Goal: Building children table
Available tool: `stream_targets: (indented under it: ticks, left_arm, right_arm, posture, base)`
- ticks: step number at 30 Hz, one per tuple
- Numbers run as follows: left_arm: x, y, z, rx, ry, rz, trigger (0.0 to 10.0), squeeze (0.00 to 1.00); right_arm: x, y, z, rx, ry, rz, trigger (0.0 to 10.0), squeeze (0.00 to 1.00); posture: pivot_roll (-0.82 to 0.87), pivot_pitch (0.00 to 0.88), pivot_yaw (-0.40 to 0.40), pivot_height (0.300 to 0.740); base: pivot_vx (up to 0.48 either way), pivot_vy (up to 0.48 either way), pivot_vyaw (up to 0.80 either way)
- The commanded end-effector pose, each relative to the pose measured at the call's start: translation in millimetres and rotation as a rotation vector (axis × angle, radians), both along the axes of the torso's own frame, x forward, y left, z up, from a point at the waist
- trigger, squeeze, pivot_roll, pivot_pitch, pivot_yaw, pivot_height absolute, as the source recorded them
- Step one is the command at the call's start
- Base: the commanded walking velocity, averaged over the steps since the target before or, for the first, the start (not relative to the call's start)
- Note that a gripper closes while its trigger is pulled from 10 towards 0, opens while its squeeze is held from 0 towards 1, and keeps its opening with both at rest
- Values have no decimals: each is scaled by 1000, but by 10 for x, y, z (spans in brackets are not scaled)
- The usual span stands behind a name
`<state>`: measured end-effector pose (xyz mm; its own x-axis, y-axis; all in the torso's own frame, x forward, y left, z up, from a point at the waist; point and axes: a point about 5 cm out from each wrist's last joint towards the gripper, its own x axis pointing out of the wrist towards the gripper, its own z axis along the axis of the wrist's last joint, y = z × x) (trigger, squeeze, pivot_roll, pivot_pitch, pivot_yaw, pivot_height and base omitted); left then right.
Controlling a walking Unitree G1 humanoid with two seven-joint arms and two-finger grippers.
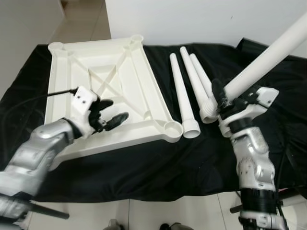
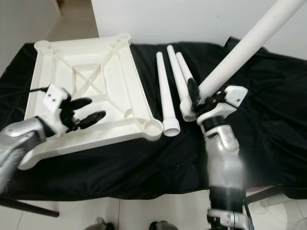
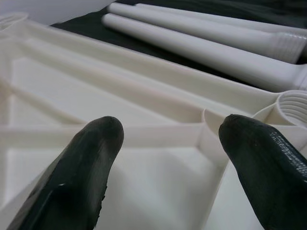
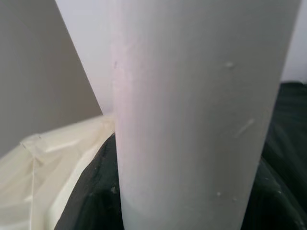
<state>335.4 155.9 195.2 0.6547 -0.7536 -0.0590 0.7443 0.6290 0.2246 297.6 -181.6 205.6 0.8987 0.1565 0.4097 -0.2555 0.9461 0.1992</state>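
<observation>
- Tabletop [image 1: 108,91], a white moulded plastic rectangle, lies upside down on the black cloth [image 1: 158,163] toward the left side of the table, its underside showing raised rims, diagonal cross ribs and a round socket at each corner.
- Its near right corner socket [image 1: 172,129] is a smooth ring; the left wrist view shows fine thread ridges inside it.
- Three loose legs [image 1: 181,91], long white plastic tubes that widen toward the near end, lie side by side on the cloth just right of the tabletop, running from the far edge toward the near edge; the left wrist view shows ribbed threading at one leg's wide end.
- The left end effector [image 1: 109,115] hangs over the near part of the tabletop's underside, its two matte black fingers [image 3: 91,158] spread apart with nothing between them.
- The right end effector [image 1: 221,103] is clamped around a fourth leg [image 1: 268,52] near its wide end, above the cloth to the right of the loose legs; the tube slants up and away toward the far right.
- In the right wrist view that leg is a smooth off-white cylinder with a few small specks and scuffs on its surface.
- No writing or brand can be read on any part.
- A pale tiled floor [image 1: 158,213] lies beyond the near edge.
</observation>
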Motion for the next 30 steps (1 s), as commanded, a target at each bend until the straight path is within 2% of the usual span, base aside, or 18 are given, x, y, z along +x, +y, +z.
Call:
stream_targets:
  ticks: [1,2,3,5,6,7,9,10,11,13,14,15,19,21,23,28,30]
  left_arm:
    - [102,-56,-94,102,-29,8,10000,0]
    - [166,-102,-108,142,-52,22,10000,0]
    - [166,-102,-108,142,-52,22,10000,0]
    - [249,-201,-154,216,-80,33,10000,0]
    - [249,-201,-154,216,-80,33,10000,0]
    - [268,-284,-181,242,-89,8,10000,0]
    - [268,-284,-181,242,-89,8,10000,0]
    - [253,-359,-211,263,-101,-42,10000,0]
    - [253,-359,-211,263,-101,-42,10000,0]
    - [175,-432,-278,267,-87,-154,10000,0]
    - [175,-432,-278,267,-87,-154,10000,0]
    - [108,-459,-341,285,-79,-231,10000,0]
    - [65,-465,-391,297,-69,-283,10000,0]
    - [-64,-463,-480,320,-51,-390,10000,0]
    - [-88,-460,-501,329,-51,-411,10000,0]
    - [-298,-436,-611,355,-26,-507,10000,0]
    - [-324,-436,-619,359,-28,-518,10000,0]
  right_arm:
    - [-38,-25,53,-23,-17,-24,10000,0]
    - [-44,-29,47,-32,-12,-29,10000,0]
    - [-44,-29,47,-32,-12,-29,10000,0]
    - [-38,-64,62,-44,-14,-45,10000,0]
    - [-38,-64,62,-44,-14,-45,10000,0]
    - [-35,-90,83,-51,-17,-57,10000,0]
    - [-35,-90,83,-51,-17,-57,10000,0]
    - [-41,-104,95,-61,-17,-63,10000,0]
    - [-41,-104,95,-61,-17,-63,10000,0]
    - [-49,-128,98,-78,-12,-71,10000,0]
    - [-49,-128,98,-78,-12,-71,10000,0]
    - [-50,-145,97,-89,-8,-75,10000,0]
    - [-46,-153,95,-95,-6,-74,10000,0]
    - [-29,-162,98,-109,-4,-66,10000,0]
    - [-24,-163,100,-113,-4,-64,10000,0]
    - [24,-162,98,-130,-1,-45,10000,0]
    - [32,-157,93,-133,1,-41,10000,0]
  posture:
    - [-75,143,20,740]
    - [-75,143,20,740]
    - [-75,143,20,740]
    - [-90,141,29,740]
    - [-90,141,29,740]
    - [-97,139,31,740]
    - [-97,139,31,740]
    - [-97,139,31,740]
    - [-97,139,31,740]
    - [-100,139,34,740]
    - [-100,139,34,740]
    - [-97,139,32,740]
    - [-91,141,30,740]
    - [-82,142,29,740]
    - [-82,142,29,740]
    - [-70,142,26,740]
    - [-70,142,26,740]
  base:
    - [0,0,0]
    - [0,0,0]
    - [0,0,0]
    - [0,0,0]
    - [0,0,0]
    - [0,0,0]
    - [0,0,0]
    - [0,0,0]
    - [0,0,0]
    - [0,0,0]
    - [0,0,0]
    - [0,0,0]
    - [0,0,0]
    - [0,0,0]
    - [0,0,0]
    - [0,0,0]
    - [0,0,0]
